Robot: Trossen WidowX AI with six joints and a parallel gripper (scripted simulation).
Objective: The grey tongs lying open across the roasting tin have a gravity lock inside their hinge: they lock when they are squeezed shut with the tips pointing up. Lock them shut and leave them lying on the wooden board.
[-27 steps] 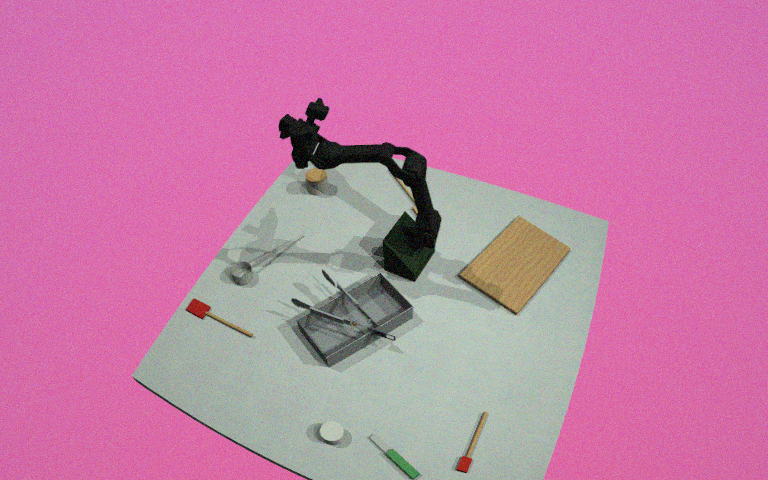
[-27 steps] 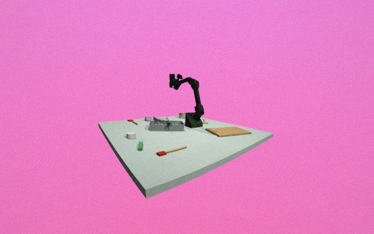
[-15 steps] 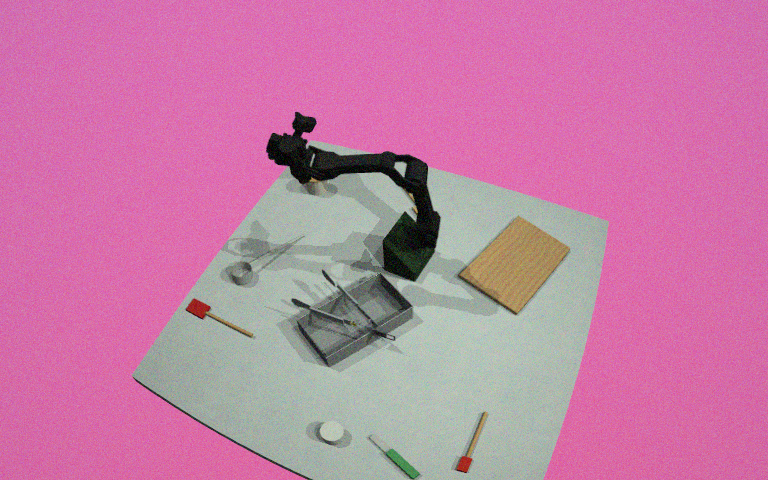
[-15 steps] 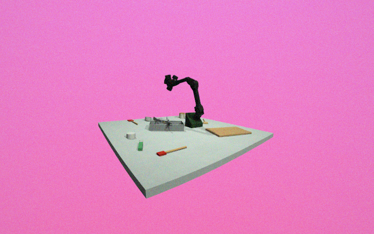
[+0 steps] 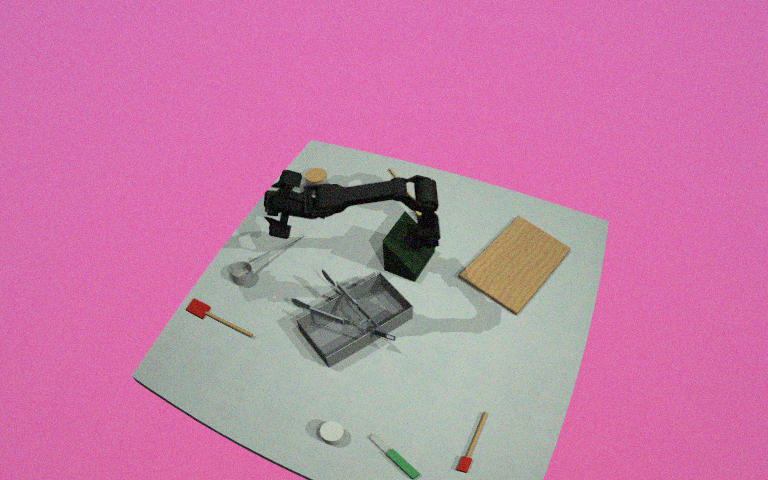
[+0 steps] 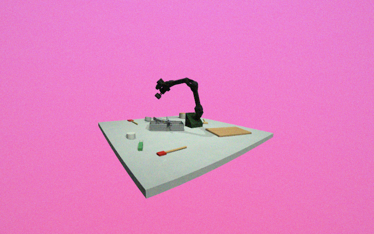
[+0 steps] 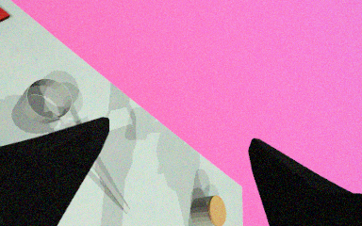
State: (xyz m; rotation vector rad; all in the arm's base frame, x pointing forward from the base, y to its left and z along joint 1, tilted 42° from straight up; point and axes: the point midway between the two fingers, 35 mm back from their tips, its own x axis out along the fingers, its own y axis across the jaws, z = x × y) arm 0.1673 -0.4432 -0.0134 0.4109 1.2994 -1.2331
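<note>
The grey tongs (image 5: 328,279) (image 6: 158,120) lie across the roasting tin (image 5: 345,352) (image 6: 176,127). Their two arms are spread apart, with the tips past the tin's far-left side and the hinge end past its near-right wall. The wooden board (image 5: 518,263) (image 6: 229,131) lies flat at the right, with nothing on it. My gripper (image 5: 279,203) (image 6: 158,89) (image 7: 180,135) is open and empty. It hangs high above the table's left side, away from the tongs. The tongs, tin and board do not show in the wrist view.
A round grey cup (image 5: 241,273) (image 7: 38,89) with a thin handle and a wooden-topped tub (image 5: 316,175) (image 7: 217,210) stand near the left edge. A red spatula (image 5: 198,308) lies left of the tin. A white tub (image 5: 331,431), a green-handled tool (image 5: 403,464) and another red spatula (image 5: 464,464) are in front.
</note>
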